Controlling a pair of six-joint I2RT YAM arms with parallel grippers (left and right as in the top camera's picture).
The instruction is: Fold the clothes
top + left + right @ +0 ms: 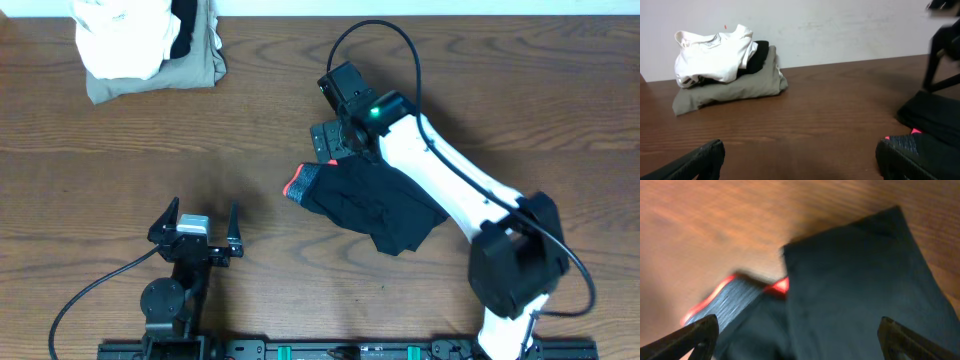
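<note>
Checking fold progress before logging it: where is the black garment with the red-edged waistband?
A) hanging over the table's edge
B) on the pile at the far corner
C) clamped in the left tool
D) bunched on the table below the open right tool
D: overhead, the black garment lies bunched on the table, and the right tool has its fingers wide apart above it.

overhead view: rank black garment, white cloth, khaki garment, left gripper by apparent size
Largest to smallest:
1. black garment, partly under the right arm.
2-3. white cloth and khaki garment: visible areas look alike, and the cloth covers part of the khaki, so unranked.
4. left gripper.
</note>
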